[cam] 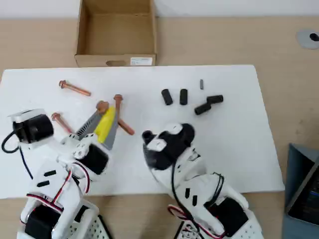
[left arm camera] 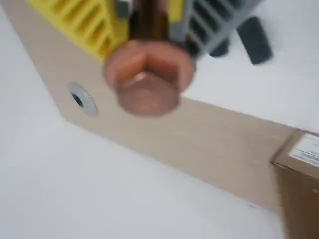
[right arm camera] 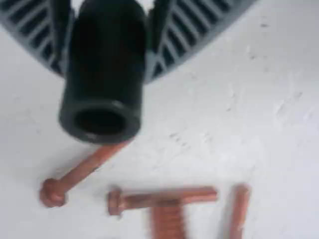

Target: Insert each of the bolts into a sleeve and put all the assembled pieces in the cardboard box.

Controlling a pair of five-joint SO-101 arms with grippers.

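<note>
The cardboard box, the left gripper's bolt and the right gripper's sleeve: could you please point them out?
cardboard box [cam: 99, 60], high view, front wall.
bolt [left arm camera: 148, 79], left wrist view, its head.
sleeve [right arm camera: 102, 74], right wrist view, outer side.

Bolts [cam: 75, 88] left on mat [cam: 239, 139], sleeves [cam: 183, 96] right, cardboard box [cam: 99, 59] behind mat

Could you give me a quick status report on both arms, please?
Left claw shut on bolt. Right claw shut on sleeve. Not yet joined. Loose bolt lies right beside left claw.
</note>
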